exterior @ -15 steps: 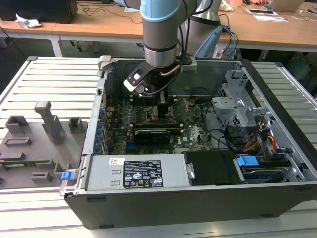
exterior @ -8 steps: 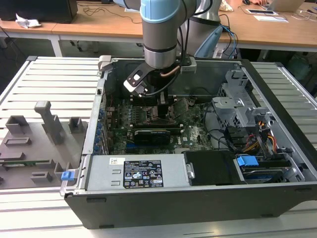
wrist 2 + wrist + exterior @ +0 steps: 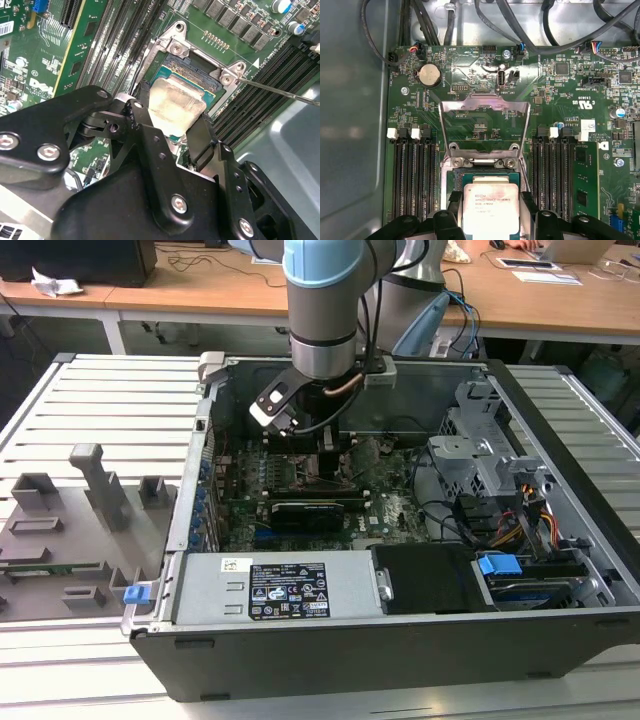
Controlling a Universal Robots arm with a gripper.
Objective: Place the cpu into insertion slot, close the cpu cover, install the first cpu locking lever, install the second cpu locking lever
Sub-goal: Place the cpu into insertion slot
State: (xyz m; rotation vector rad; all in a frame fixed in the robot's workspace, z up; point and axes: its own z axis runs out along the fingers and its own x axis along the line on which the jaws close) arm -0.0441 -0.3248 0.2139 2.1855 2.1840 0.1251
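Cpu (image 3: 491, 210), one, gripped between the pincer's (image 3: 491, 199) two fingers (image 3: 454, 202) over one insertion slot (image 3: 480, 175); one cpu cover (image 3: 485, 104) raised.

In the exterior view the arm (image 3: 320, 300) comes down near vertical, its pale-blue and grey wrist joint pointing downward, with a white-tipped camera mount angled off one side. In the first wrist view the black pincer (image 3: 491, 202) is closed, its two fingers (image 3: 202, 137) pressing on opposite edges of the cpu (image 3: 176, 105) and holding it level.
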